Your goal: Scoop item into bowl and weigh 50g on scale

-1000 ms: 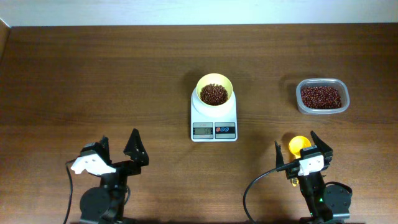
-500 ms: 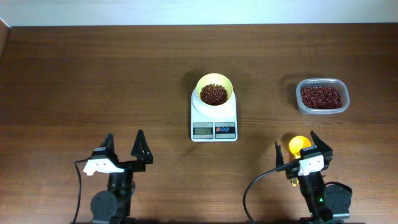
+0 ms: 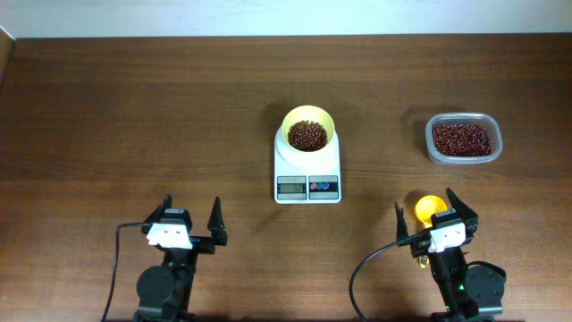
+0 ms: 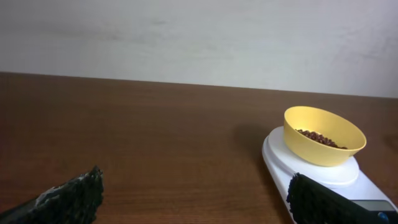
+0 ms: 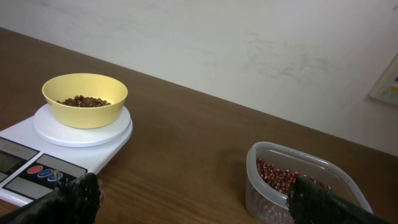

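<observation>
Centrally on the desk [image 3: 134,107] stands the white scale [image 3: 307,168], its display and its red and blue buttons facing me; the digits are too small to read. The yellow bowl [image 3: 309,111] sits upright on the scale's round platform and holds a small heap of dark red-brown beans [image 3: 307,136]. To the right, well apart from the scale, a clear container [image 3: 463,161] holds more of the same beans. My left jaws stand wide open at the near left of the desk, with nothing between them. My right jaws are likewise wide open at the near right. From overhead the orange scoop [image 3: 429,207] shows between them; whether it touches them I cannot tell.
</observation>
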`<state>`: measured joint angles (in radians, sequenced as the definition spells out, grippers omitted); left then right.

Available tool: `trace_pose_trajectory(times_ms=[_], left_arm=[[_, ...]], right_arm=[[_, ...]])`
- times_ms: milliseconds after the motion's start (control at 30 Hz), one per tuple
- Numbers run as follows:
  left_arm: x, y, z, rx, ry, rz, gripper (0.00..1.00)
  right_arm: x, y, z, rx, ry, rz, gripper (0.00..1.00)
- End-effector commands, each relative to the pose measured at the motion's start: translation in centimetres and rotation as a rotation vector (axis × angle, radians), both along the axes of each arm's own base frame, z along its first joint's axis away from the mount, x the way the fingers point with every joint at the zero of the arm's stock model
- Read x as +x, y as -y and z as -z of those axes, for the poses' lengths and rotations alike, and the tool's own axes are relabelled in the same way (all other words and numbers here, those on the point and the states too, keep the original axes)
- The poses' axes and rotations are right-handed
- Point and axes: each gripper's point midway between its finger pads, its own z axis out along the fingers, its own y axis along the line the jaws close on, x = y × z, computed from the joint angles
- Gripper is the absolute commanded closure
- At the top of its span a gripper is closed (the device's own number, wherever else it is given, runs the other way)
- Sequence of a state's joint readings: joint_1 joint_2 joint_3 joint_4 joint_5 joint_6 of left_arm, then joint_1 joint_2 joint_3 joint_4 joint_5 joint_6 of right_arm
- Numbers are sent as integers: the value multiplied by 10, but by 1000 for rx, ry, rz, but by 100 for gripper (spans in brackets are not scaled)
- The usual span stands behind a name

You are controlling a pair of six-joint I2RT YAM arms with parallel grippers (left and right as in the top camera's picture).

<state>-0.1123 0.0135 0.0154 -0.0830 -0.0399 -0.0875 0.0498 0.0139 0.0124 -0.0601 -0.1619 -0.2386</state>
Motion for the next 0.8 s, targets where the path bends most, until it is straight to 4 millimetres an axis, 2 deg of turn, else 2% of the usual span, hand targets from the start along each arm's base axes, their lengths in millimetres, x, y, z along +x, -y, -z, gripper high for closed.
trace_pose_trajectory(times_ms=[0,767], left_arm=[[0,-2,2,50,4,4,1],[0,-3,1,49,5,0,1]], right_arm=[[-1,-3,2,10,-2,-15,1],[-1,-3,2,10,-3,-15,1]])
